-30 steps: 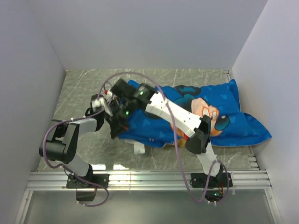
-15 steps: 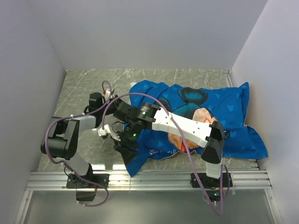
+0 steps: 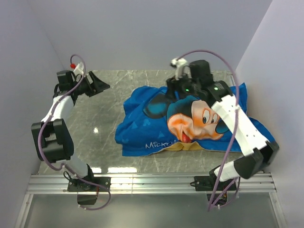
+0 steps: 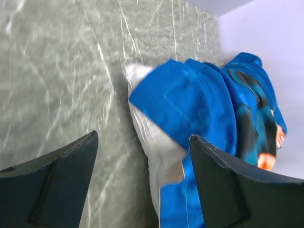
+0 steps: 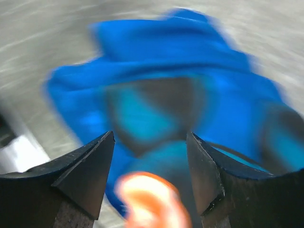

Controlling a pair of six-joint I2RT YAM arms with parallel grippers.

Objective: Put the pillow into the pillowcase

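Nearest the bases: pillowcase [image 3: 190, 126] spread on the table [image 3: 95, 128], mouse face up, plump, right of centre. No longer pinched at its left end as a second ago; let go on both sides. Farther back, left gripper [image 3: 99, 83] drawn off over bare marble, spread wide, holding nothing. Right gripper [image 3: 176, 89] also wide and empty, above the cloth's far edge. Stuffing likely almost done. Shown only by the left wrist: white pillow [image 4: 152, 142] poking from the open end, so not fully in. Not visible from overhead; right wrist view just blurred blue.
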